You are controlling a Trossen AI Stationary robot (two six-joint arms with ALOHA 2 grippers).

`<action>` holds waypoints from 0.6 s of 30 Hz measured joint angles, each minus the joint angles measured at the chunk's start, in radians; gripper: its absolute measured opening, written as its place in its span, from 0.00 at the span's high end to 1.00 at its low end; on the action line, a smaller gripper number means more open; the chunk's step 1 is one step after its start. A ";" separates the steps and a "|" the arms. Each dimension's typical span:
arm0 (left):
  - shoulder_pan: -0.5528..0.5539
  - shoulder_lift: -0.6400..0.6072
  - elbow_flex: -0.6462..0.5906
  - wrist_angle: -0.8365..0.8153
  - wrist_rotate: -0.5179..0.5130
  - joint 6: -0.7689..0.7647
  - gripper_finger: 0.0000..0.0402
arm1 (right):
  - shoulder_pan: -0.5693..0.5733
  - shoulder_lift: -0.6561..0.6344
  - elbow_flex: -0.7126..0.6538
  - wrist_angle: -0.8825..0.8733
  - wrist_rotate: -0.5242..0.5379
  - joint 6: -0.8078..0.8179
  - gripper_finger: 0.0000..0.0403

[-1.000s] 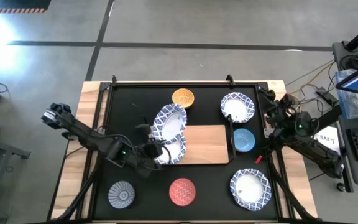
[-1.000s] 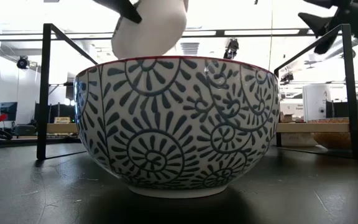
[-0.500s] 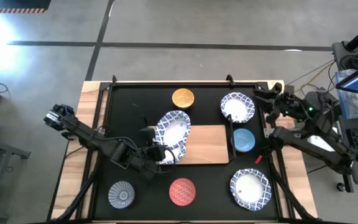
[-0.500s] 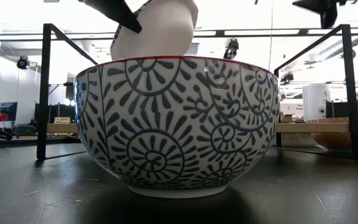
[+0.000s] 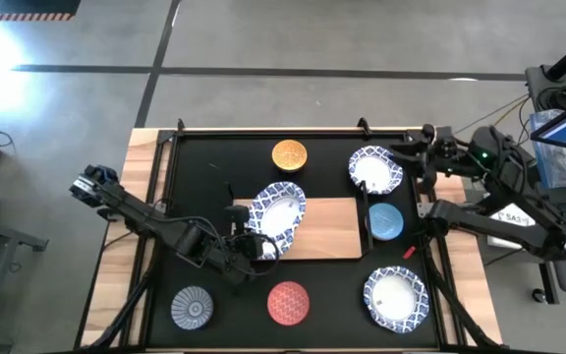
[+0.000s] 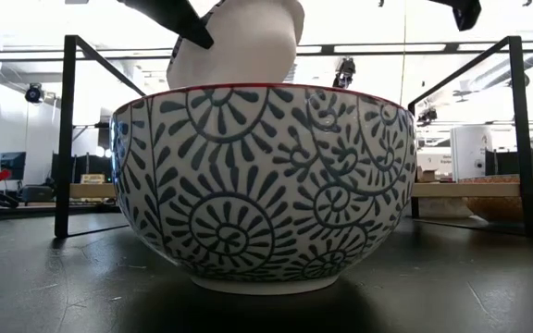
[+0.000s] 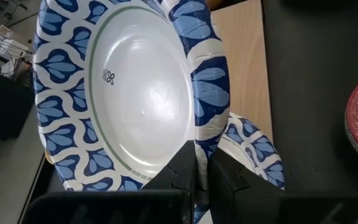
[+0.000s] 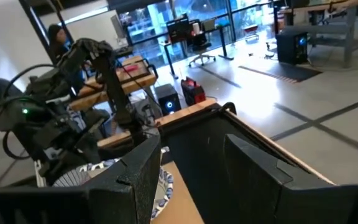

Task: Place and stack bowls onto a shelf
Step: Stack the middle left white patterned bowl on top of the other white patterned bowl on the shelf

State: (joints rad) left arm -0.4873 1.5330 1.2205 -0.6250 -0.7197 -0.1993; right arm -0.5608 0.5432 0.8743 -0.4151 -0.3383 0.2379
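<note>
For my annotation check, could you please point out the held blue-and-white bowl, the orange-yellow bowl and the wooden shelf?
held blue-and-white bowl [image 5: 279, 209], high view, white centre.
orange-yellow bowl [image 5: 289, 154], high view, its middle.
wooden shelf [image 5: 334, 228], high view, bare wood.

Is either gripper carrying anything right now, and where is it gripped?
The left gripper is shut on the rim of a blue-and-white patterned bowl, tilted above another one on the shelf. The right gripper is open and holds nothing.

In the low view the grey-and-white patterned bowl [image 6: 265, 185] fills the frame and hides nearly the whole table behind it. A second blue-and-white bowl [image 7: 257, 152] lies mostly hidden under the held bowl [image 7: 135, 93], whose rim is cut off by the left wrist picture's edges.
</note>
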 joint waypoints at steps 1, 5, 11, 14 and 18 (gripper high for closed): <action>0.000 0.000 0.000 0.000 0.000 0.000 0.99 | 0.003 0.008 0.008 0.000 0.004 -0.011 0.59; 0.000 0.000 0.000 0.000 0.000 0.000 0.99 | 0.019 0.035 0.029 0.001 0.017 -0.010 0.59; 0.000 0.000 0.000 0.000 -0.001 0.000 0.99 | 0.101 0.090 0.022 0.002 0.025 0.032 0.59; 0.000 0.000 0.000 0.000 -0.001 0.000 0.99 | 0.162 0.141 0.019 0.012 0.040 0.028 0.59; 0.000 0.000 0.000 0.000 -0.002 0.000 0.99 | 0.246 0.203 0.019 0.059 0.085 0.001 0.59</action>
State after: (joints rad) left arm -0.4873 1.5330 1.2205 -0.6250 -0.7212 -0.1997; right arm -0.3150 0.7458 0.8933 -0.3557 -0.2530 0.2393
